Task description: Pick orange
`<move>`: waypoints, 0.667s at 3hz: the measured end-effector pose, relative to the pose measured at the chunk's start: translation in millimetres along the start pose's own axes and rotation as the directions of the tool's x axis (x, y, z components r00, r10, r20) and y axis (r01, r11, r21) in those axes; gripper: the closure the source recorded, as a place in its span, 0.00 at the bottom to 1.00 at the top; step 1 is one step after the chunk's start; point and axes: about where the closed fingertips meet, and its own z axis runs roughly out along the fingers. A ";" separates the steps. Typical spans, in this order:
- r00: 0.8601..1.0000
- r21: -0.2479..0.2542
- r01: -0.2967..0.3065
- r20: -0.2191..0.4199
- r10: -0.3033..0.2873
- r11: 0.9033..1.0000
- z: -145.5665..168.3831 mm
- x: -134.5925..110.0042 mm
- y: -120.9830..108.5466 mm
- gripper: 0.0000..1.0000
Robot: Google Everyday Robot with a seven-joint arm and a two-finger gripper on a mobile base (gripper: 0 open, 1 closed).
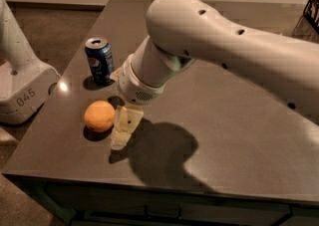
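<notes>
1. In the camera view, the orange (99, 115) sits on the dark counter (239, 135), near its left edge and toward the front, over a small shadow of its own
2. The gripper (122, 131) points down at the counter just to the right of the orange, very close to it; whether the two touch cannot be told
3. The thick wrist hides most of the gripper, but it is fully open, and nothing can be seen in its hold
4. A blue soda can (99, 61) stands upright behind the orange, apart from it and just left of the wrist
5. The pale arm (214, 46) comes in from the right, above the counter, and throws a broad shadow on the surface in front of it
6. A white robot base (22, 88) marked 045 stands on the floor left of the counter
</notes>
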 end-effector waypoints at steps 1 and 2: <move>1.000 -0.030 -0.001 0.005 0.001 1.000 10.3 -5.0 -0.4 0.00; 1.000 -0.060 -0.005 0.016 0.006 0.998 13.4 -9.3 -1.0 0.16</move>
